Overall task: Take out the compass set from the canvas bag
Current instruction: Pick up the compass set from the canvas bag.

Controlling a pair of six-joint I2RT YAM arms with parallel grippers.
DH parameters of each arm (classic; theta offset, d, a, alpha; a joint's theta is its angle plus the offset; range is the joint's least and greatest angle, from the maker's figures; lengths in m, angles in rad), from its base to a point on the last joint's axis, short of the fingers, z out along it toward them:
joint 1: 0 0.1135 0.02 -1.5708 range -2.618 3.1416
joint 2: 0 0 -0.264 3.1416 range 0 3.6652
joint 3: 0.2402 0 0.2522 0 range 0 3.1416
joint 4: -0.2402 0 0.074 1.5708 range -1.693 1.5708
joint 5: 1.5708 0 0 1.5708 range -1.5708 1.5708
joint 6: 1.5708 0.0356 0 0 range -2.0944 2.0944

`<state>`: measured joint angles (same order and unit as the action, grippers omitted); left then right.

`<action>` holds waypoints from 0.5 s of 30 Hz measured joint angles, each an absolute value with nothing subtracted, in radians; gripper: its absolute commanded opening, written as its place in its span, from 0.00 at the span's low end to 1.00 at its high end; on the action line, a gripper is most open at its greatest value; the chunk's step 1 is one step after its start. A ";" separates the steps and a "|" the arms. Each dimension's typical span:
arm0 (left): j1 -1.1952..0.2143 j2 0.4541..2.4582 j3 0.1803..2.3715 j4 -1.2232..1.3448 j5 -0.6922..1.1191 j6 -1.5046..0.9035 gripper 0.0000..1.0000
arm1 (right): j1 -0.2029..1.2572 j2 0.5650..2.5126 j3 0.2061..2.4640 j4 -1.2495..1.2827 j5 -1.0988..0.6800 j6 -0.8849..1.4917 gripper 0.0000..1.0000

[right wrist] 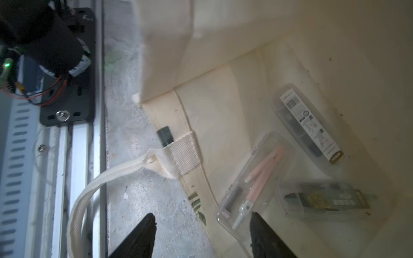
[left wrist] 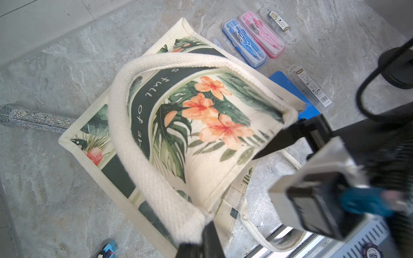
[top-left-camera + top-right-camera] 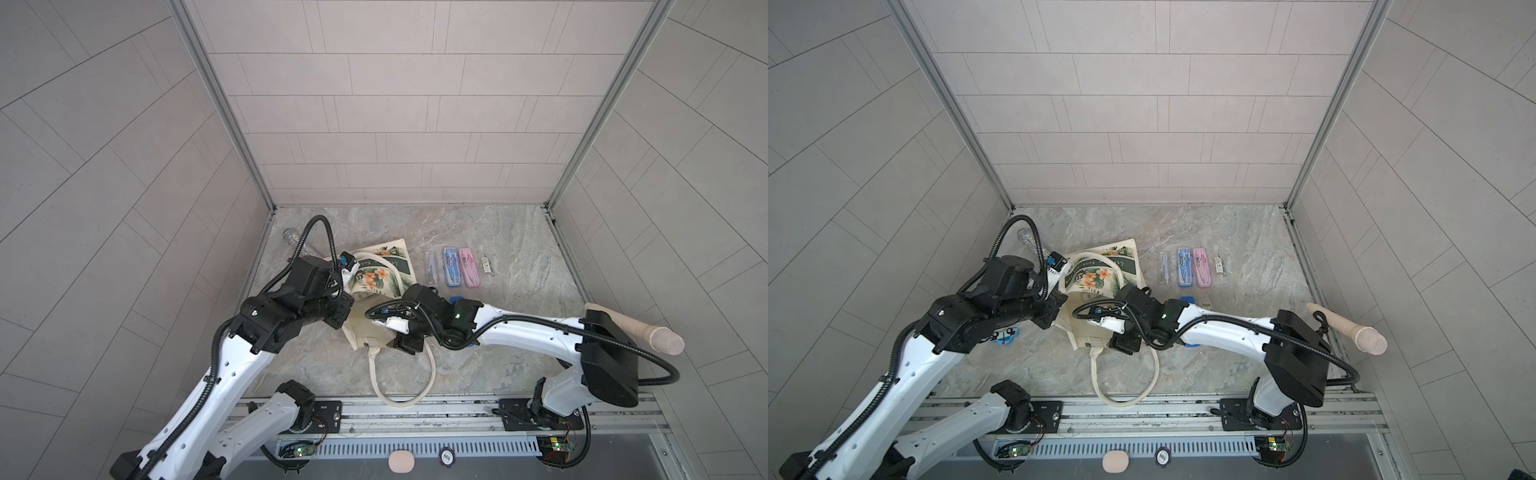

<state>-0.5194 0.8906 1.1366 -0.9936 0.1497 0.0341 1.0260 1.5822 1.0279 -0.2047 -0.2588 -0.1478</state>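
pale tiled walls (image 3: 395, 104) enclose a grey marbled floor (image 3: 498, 232) in even light.

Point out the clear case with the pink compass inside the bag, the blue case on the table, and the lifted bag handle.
Pink compass case (image 1: 257, 176): right wrist view, middle of its clear lid.
Blue case (image 3: 450, 267): in a top view, its middle.
Canvas bag handle (image 2: 138, 169): left wrist view, woven strap.

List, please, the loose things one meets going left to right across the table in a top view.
Glittery microphone → canvas bag → clear compass case → blue case → pink case → small clear case → beige microphone.
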 measured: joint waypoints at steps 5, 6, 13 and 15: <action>-0.519 0.892 1.137 -0.997 0.177 0.027 0.00 | 1.040 1.689 1.005 -0.054 -0.147 0.032 0.75; -0.519 0.892 1.137 -0.999 0.181 0.026 0.00 | 1.045 1.703 1.000 -0.029 -0.115 0.060 0.76; -0.519 0.894 1.137 -1.000 0.206 0.027 0.00 | 1.060 1.811 0.990 0.075 0.108 0.268 0.77; -0.520 0.894 1.137 -1.000 0.210 0.027 0.00 | 1.060 1.847 0.995 0.089 0.144 0.321 0.78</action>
